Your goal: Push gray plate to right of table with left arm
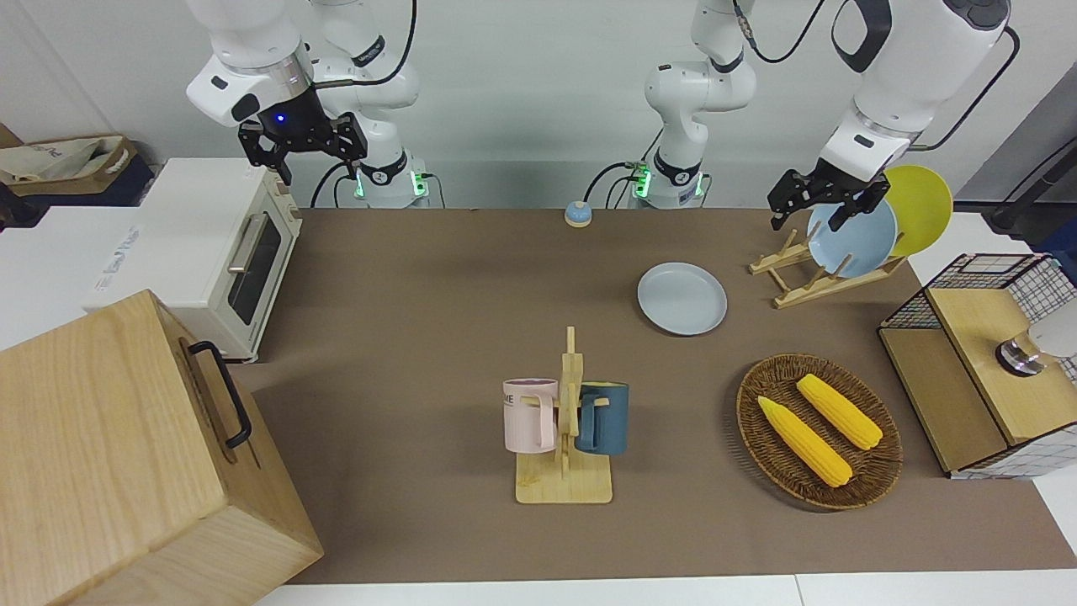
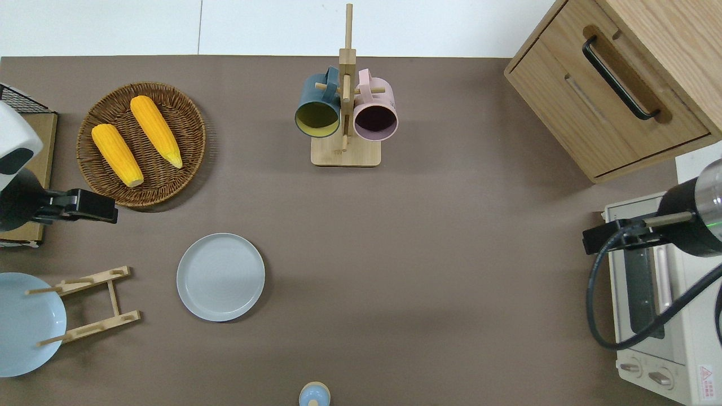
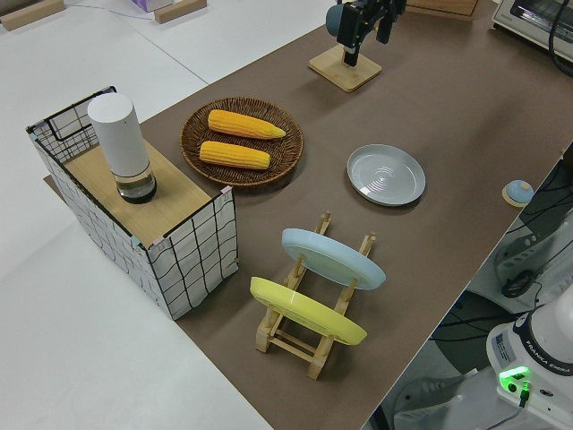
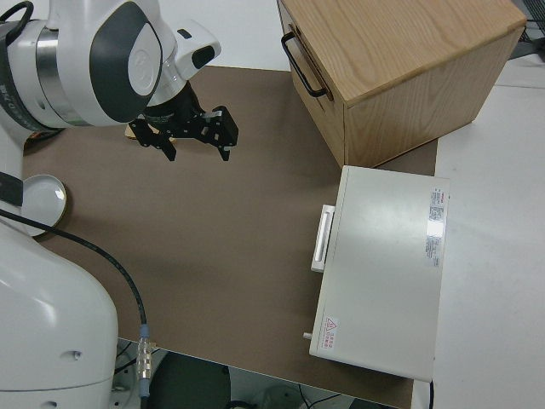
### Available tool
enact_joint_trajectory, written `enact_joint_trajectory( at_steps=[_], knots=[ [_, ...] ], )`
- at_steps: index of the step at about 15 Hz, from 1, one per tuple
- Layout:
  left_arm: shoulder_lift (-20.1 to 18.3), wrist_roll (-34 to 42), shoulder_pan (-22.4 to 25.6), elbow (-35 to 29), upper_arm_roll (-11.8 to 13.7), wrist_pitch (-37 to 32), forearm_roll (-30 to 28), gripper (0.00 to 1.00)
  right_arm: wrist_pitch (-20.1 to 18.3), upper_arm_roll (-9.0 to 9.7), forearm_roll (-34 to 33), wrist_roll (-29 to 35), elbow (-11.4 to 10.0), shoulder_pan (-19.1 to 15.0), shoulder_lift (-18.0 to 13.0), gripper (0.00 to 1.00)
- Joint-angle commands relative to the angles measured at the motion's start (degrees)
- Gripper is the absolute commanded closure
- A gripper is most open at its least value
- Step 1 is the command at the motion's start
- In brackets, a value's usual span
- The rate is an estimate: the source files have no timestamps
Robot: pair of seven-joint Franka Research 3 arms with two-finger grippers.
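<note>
The gray plate [image 1: 681, 298] lies flat on the brown table [image 1: 421, 278], nearer to the robots than the mug stand; it also shows in the overhead view [image 2: 220, 277] and the left side view [image 3: 386, 175]. My left gripper [image 1: 809, 220] is open and empty, up in the air. In the overhead view the left gripper [image 2: 93, 207] is over the table between the wicker basket and the plate rack, apart from the gray plate and toward the left arm's end of it. The left side view shows the left gripper [image 3: 365, 40] too. My right arm is parked, its gripper [image 1: 315, 160] open.
A wooden rack [image 1: 808, 282] holds a sky-blue plate [image 1: 854, 240] and a yellow plate [image 1: 921, 206]. A wicker basket [image 1: 820, 488] holds two corn cobs. A mug stand [image 1: 565, 480], a bell [image 1: 577, 214], a toaster oven [image 1: 227, 252], a wooden cabinet [image 1: 126, 454] and a wire box [image 1: 976, 370] stand around.
</note>
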Motion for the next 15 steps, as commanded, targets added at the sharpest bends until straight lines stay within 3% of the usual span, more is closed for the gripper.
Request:
enact_joint_trajectory(
  at_steps=[1,12,15],
  knots=[
    [-0.19,-0.72,-0.33,0.66,-0.38,-0.38,0.90,0.00,-0.89,0.92,0.25,0.75,0.53,-1.07,-0.14,0.017],
    [-1.33,-0.98,-0.34,-0.30,-0.39,-1.35,0.99,0.00,-0.89,0.92,0.25,0.75,0.53,-1.07,-0.14,0.017],
    [-2.38,-4.84,-0.43,-1.79,-0.47,-1.52,0.90,0.01,-0.89,0.92,0.25,0.66,0.53,-1.07,-0.14,0.017]
  ],
)
